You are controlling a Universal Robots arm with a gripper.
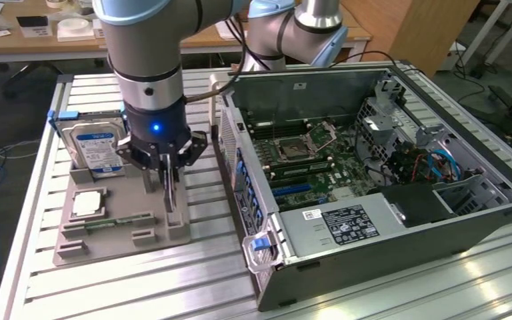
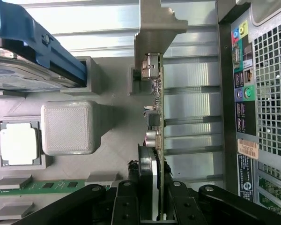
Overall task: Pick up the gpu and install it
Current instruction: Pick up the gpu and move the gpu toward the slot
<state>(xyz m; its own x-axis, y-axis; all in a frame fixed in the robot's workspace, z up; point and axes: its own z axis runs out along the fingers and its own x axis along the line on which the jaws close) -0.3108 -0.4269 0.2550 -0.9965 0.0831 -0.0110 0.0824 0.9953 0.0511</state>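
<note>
The gpu (image 2: 160, 101) hangs on edge in my gripper, just above its slot in the grey holder tray (image 1: 118, 250), a thin dark card with a grey metal end bracket (image 2: 155, 28). In the exterior view the gpu (image 1: 170, 199) hangs over the tray's right side, below the arm's wrist. My gripper (image 1: 166, 181) has come straight down over it. In the wrist view the gripper (image 2: 157, 206) has one finger pressed against each face of the card, so it is shut on it. The card's lower edge is lifted out of the tray.
A hard drive (image 1: 96, 145) with a blue rail, a processor chip (image 1: 89, 202) and a green memory stick (image 1: 107, 223) share the tray. The open computer case (image 1: 469, 220) lies at the exterior view's right, its motherboard (image 1: 305, 157) exposed; its rear panel (image 2: 267, 93) is close beside the card.
</note>
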